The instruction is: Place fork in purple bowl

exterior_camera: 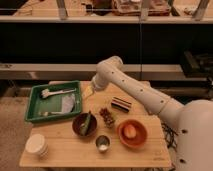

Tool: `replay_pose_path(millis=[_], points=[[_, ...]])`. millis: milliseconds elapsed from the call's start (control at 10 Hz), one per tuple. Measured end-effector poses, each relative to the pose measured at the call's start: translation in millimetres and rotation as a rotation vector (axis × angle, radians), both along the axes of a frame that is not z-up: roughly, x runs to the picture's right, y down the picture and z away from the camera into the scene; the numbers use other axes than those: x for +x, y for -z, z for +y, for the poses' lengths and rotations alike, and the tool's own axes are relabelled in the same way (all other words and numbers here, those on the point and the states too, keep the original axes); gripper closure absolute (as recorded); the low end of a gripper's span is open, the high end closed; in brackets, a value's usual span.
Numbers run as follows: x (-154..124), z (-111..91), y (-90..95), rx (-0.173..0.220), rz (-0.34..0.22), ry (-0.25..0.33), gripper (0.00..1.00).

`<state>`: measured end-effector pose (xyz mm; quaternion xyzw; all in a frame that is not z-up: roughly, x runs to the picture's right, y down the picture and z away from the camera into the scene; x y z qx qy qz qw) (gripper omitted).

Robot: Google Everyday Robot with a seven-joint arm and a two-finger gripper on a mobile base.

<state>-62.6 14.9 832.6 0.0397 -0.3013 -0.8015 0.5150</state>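
The tool (89, 92) hangs beside the green tray (32, 103), behind the purple bowl (75, 123).

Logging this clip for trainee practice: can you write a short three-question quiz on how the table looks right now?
1. True or false: the fork already lies in the purple bowl.
2. Where is the hand? A) above the orange bowl; B) by the right edge of the green tray; C) down at the metal cup.
3. Which small item stands in front of the gap between the purple bowl and the orange bowl?

Key: 1 false, the fork lies in the green tray. 2 B. 3 the metal cup.
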Motion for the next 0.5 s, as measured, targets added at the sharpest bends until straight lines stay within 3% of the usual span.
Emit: replay_pose_path(millis=[200, 500], points=[[-6, -1, 1.4, 0.003, -0.007, 0.008, 0.2], [-25, -13, 9.4, 0.068, -0.052, 0.083, 0.2]])
